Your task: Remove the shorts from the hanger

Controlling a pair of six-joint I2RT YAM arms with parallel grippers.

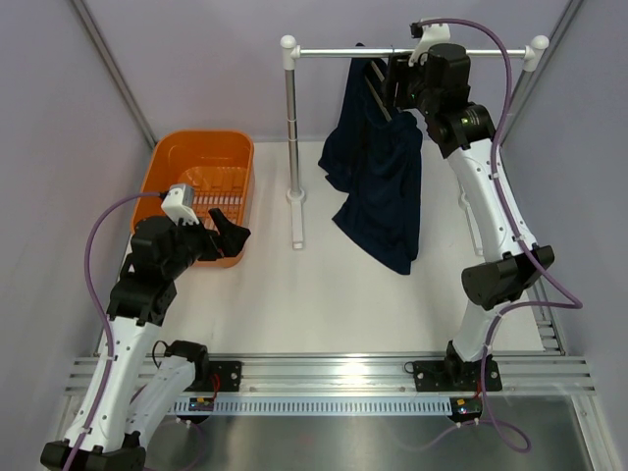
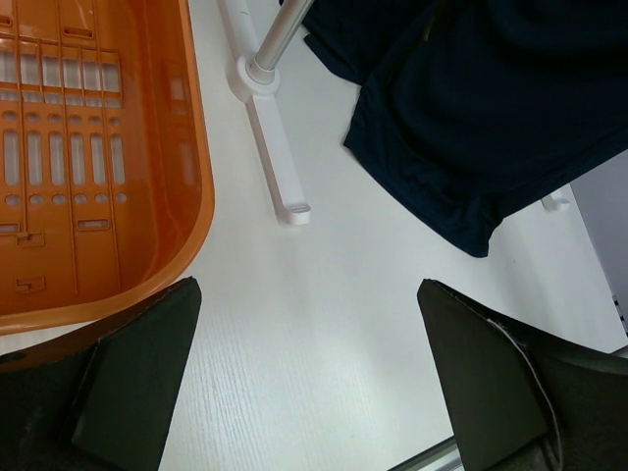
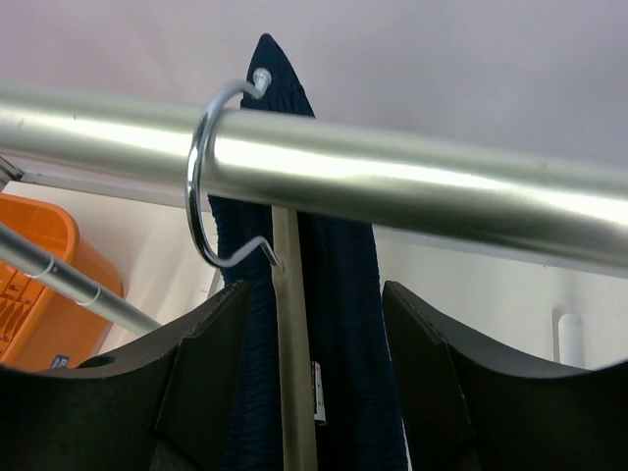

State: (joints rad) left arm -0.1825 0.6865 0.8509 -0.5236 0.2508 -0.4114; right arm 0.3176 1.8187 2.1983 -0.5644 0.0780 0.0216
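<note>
**Desk:** Where does your right gripper point(image 3: 314, 292) stand?

**Operator:** Up at the rail point(image 3: 412, 186), along the far edge of the table point(image 1: 314, 285). Its jaws are parted and sit astride the hanger point(image 3: 291, 324). The grey stem runs straight down between them, with the shorts point(image 1: 383, 186) draped around it. I cannot tell whether either pad presses the fabric, so I count nothing as held.

**Desk:** And the relation that matters?

**Operator:** The wire hook point(image 3: 201, 186) is looped over the rail, directly above my jaws. The hanger's long axis drops steeply from there. The shorts trail down it, their hem reaching toward the middle of the table. I judge that the next move depends on pinning the stem while the cloth slides downward.

**Desk:** Which arm is nearer?

**Operator:** The right one, by far. It is stretched tall, with its wrist level with the rail. My left gripper point(image 2: 306, 294) is spread wide and empty. It hangs low by the orange basket point(image 2: 186, 196) at the table's left edge, well apart from the shorts.
</note>
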